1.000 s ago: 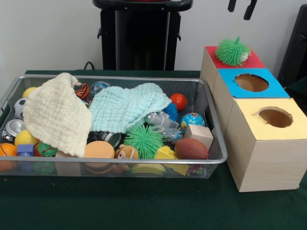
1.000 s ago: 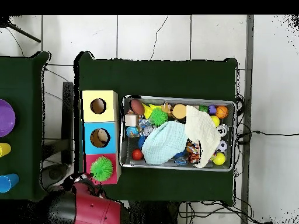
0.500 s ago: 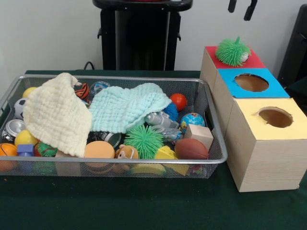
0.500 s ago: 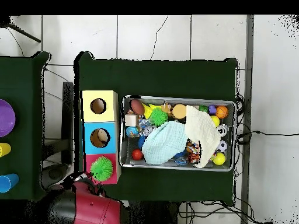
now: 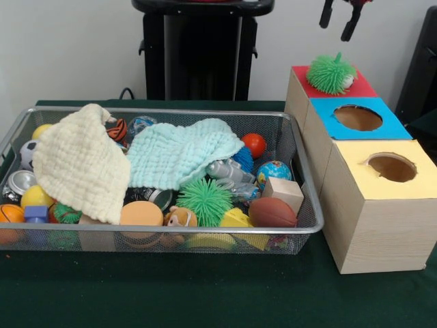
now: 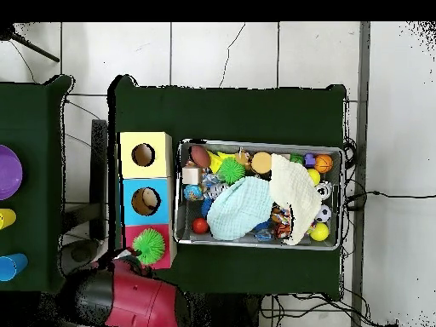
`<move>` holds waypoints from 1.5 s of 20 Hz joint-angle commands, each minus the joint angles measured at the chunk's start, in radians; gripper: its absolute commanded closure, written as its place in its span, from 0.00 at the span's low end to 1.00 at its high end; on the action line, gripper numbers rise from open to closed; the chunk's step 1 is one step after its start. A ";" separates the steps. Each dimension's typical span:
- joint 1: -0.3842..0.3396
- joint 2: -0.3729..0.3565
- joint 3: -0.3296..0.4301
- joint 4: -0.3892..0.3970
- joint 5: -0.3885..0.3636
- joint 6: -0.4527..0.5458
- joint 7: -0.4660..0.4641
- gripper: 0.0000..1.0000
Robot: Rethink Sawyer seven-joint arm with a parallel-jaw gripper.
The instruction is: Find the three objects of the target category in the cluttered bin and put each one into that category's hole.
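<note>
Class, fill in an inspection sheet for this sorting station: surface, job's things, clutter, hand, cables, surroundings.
Surface: dark green cloth.
Job's things: wire bin holds cream cloth and mint cloth, both draped over toys.
Clutter: green spiky ball, wooden block, brown football; another spiky ball sits on the red box.
Hand: hand open, above the red box.
Cables: black cable on the floor.
Surroundings: white wall, tiled floor.

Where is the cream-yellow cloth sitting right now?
In the front view the cream-yellow cloth lies draped over the toys at the left end of the wire basket, beside the pale blue-green cloth at the basket's middle.
</note>
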 commanded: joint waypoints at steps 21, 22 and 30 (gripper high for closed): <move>-0.023 0.138 0.068 -0.089 0.033 -0.093 0.217 0.00; -0.023 0.140 0.069 -0.089 0.034 -0.096 0.216 0.00; -0.028 0.152 0.085 -0.078 0.046 -0.130 0.212 0.00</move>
